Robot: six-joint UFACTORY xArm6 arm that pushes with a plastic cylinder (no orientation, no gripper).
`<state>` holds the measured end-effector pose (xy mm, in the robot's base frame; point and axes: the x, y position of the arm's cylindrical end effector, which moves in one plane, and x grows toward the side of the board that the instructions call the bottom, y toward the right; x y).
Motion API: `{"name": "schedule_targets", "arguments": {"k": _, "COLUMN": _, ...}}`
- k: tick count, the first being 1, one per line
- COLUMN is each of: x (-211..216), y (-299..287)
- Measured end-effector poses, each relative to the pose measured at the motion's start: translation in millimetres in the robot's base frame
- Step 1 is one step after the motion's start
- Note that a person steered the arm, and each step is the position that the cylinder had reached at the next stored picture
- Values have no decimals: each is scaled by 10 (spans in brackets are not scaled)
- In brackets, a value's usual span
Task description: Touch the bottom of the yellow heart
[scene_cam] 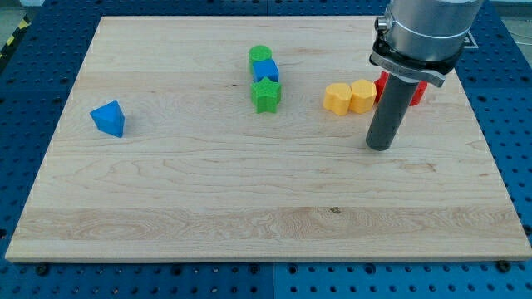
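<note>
A blue triangle (109, 119) is seen far left of the yellow heart (337, 98); a green-blue-green stack (265, 79) lies nearer. The heart touches a yellow hexagon (362, 95), with red blocks (416, 90) beyond. My tip (379, 146), a bare rod holding nothing, is moving slowly below-right of the heart. An overshoot could shove it into the hexagon.

Your arm comes in from the view's top right: only the grey metal wrist housing shows, cut off by the frame edge. A black flange sits under it, tilted slightly. The dark rod (389, 112) hangs from it near vertical, leaning a touch toward the view's left at the bottom. My tip (379, 146) sits at board level, right of centre.
</note>
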<state>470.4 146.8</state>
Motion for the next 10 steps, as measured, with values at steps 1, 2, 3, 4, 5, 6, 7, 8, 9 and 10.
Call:
{"name": "schedule_targets", "arguments": {"k": 1, "x": -158, "y": -23}}
{"name": "schedule_targets", "arguments": {"k": 2, "x": -169, "y": -23}}
{"name": "schedule_targets", "arguments": {"k": 3, "x": -234, "y": -31}}
{"name": "schedule_targets", "arguments": {"k": 4, "x": -237, "y": -32}}
{"name": "schedule_targets", "arguments": {"k": 5, "x": -252, "y": -54}}
{"name": "schedule_targets", "arguments": {"k": 6, "x": -252, "y": -54}}
{"name": "schedule_targets", "arguments": {"k": 7, "x": -270, "y": -105}}
{"name": "schedule_targets", "arguments": {"k": 8, "x": -272, "y": -122}}
{"name": "schedule_targets", "arguments": {"k": 9, "x": -337, "y": -261}}
{"name": "schedule_targets", "arguments": {"k": 10, "x": -505, "y": -515}}
